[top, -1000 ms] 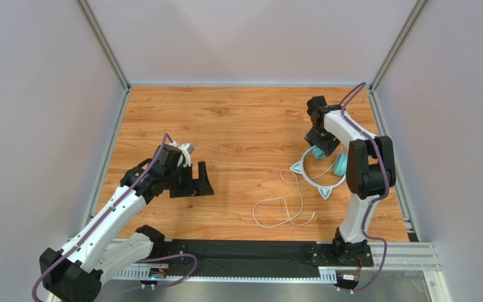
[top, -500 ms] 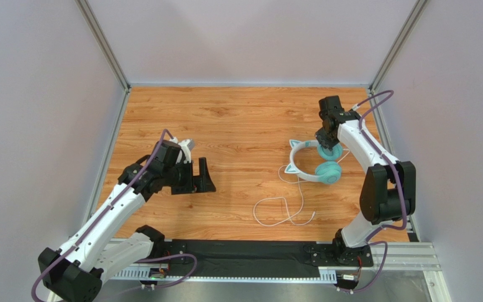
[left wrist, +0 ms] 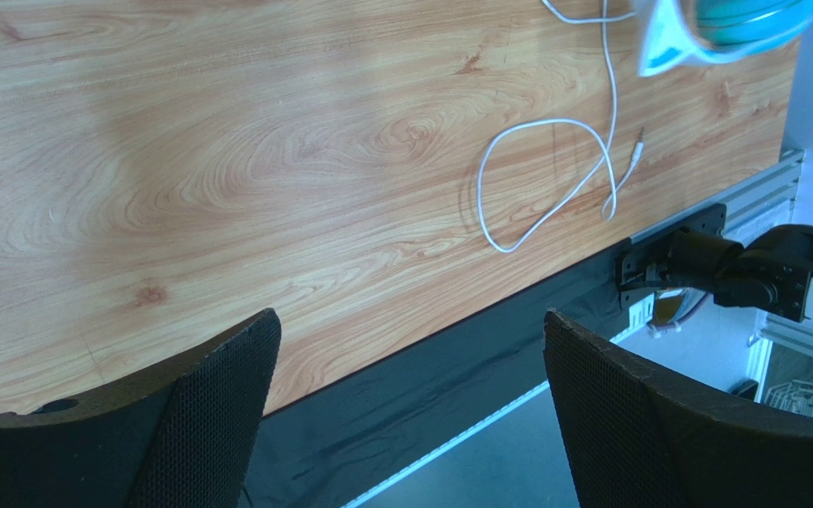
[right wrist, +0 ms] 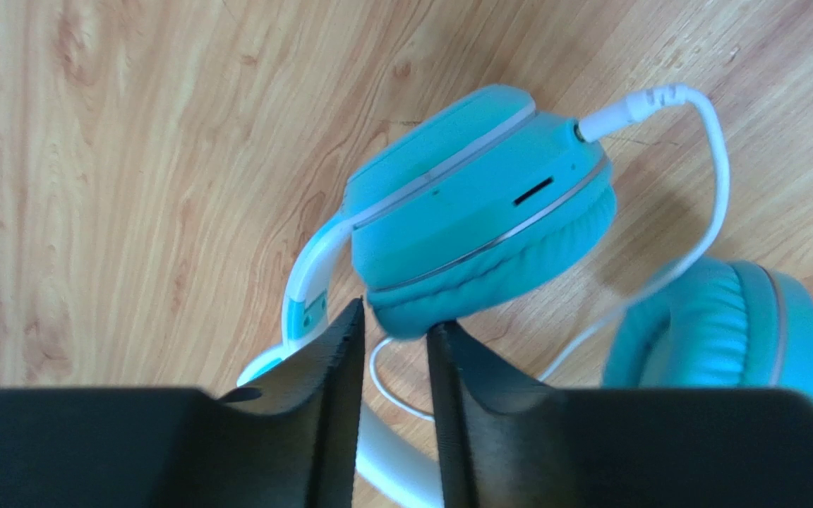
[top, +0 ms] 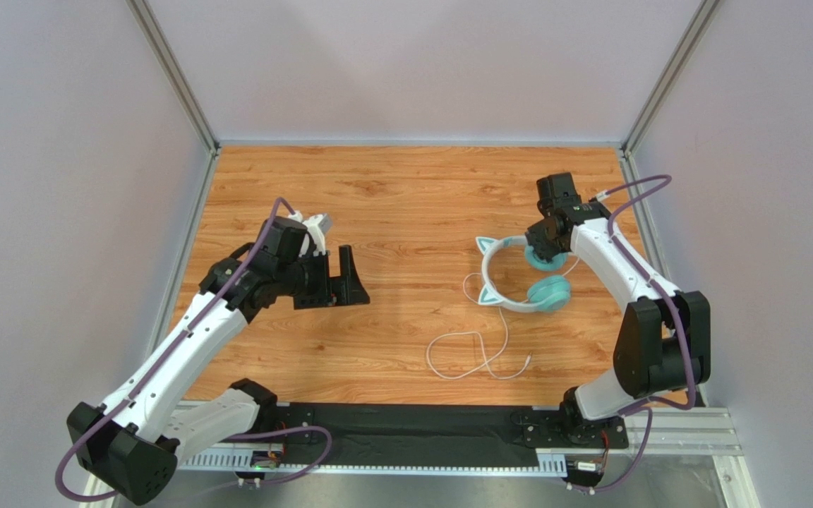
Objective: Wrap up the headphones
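The teal headphones (top: 549,293) lie right of centre on the wooden table, cat-ear headband (top: 490,277) to the left. The thin white cable (top: 480,355) trails toward the near edge in a loose loop. My right gripper (top: 544,249) is over the far ear cup (right wrist: 474,201), jaws nearly closed and pinching the lower edge of its cushion (right wrist: 393,318). The other ear cup (right wrist: 739,328) lies closer to the near edge, and the cable (right wrist: 697,212) leaves the held cup's plug. My left gripper (top: 349,277) is open and empty left of centre (left wrist: 411,328), with the cable loop (left wrist: 549,180) to its right.
The wooden table (top: 400,201) is walled by grey panels on three sides. A black mat and metal rail (top: 432,429) run along the near edge. Purple robot cables (top: 633,196) hang from both arms.
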`<action>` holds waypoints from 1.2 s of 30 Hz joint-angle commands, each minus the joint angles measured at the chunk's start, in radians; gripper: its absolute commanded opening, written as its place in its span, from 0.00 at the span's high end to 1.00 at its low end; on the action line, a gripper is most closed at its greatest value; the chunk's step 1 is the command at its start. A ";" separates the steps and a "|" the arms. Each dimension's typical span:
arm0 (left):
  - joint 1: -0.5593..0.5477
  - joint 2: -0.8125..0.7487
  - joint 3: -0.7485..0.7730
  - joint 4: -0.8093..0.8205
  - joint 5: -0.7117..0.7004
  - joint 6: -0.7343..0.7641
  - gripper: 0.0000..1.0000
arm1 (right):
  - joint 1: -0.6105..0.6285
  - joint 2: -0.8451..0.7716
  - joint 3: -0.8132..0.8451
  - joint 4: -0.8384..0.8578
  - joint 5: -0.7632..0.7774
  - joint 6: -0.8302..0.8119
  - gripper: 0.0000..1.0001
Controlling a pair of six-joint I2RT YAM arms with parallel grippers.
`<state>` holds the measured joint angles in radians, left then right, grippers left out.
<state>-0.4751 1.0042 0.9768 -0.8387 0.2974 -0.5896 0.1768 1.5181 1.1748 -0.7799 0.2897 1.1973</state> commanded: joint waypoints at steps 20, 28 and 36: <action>0.006 -0.019 -0.013 0.003 0.009 -0.006 0.01 | 0.015 0.060 0.200 -0.025 -0.267 -1.224 0.25; 0.006 -0.023 -0.049 0.035 0.031 -0.018 0.01 | -0.051 0.132 0.189 -0.111 -0.313 -1.413 0.22; 0.006 -0.001 -0.059 0.035 0.042 -0.019 0.01 | -0.043 0.226 0.218 -0.128 -0.219 -1.509 0.18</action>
<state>-0.4751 0.9962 0.9268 -0.8291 0.3149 -0.5983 0.1246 1.6859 1.3453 -0.8745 0.0517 -0.2234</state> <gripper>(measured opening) 0.993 0.811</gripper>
